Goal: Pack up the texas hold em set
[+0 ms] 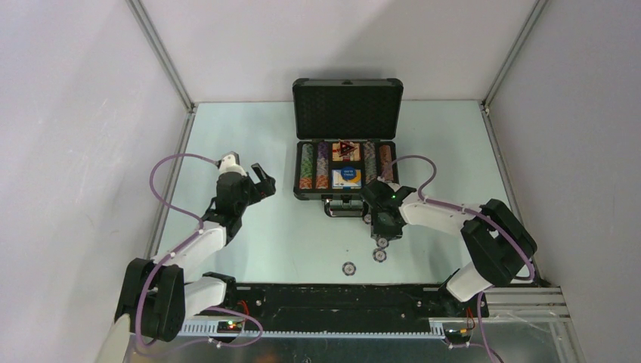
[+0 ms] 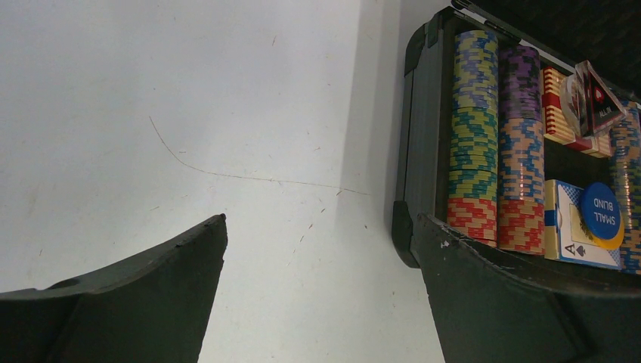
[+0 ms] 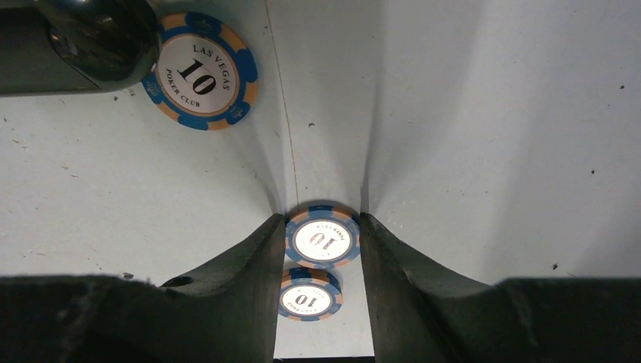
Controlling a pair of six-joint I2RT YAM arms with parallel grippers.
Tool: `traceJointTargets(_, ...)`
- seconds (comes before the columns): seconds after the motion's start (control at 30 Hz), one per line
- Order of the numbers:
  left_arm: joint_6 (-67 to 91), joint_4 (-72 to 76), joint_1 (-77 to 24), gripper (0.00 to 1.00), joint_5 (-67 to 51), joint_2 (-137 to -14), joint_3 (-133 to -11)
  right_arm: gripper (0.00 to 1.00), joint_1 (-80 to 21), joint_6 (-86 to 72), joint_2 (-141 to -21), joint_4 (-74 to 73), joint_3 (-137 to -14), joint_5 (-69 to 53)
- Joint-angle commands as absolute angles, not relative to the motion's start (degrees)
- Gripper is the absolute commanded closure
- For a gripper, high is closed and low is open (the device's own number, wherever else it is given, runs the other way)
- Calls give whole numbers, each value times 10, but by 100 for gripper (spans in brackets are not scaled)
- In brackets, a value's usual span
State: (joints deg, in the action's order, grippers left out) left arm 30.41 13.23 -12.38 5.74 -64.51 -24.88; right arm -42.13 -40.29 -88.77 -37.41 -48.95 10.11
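Two claws — left claw (image 1: pixel 265 180) spread | right claw (image 3: pixel 323 221) pinching blue-orange chip (image 3: pixel 321 240) on table (image 3: pixel 491 113)

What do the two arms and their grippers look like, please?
Both alternate white links with bulky black joint housings. A lilac cable loops along the left arm, and another along the right arm. The left gripper and right gripper have dark, tapered fingers. A green light glows on the right wrist.

One poker chip (image 3: pixel 199 72) reads "LAS VEGAS POKER CLUB 10"; the blue button (image 2: pixel 602 215) reads "SMALL BLIND".
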Motion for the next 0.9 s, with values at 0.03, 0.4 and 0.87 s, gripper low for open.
traceJointTargets(0.03,295,156,-128,2,54,-647,-265,55,-417,-396,-857,-388,-484,116)
traceJointTargets(0.4,296,157,-128,2,53,-649,-267,53,-410,-394,-833,-402,-484,118)
traceJointTargets(0.87,294,158,-128,2,54,-649,-267,46,-416,-395,-879,-377,-480,103)
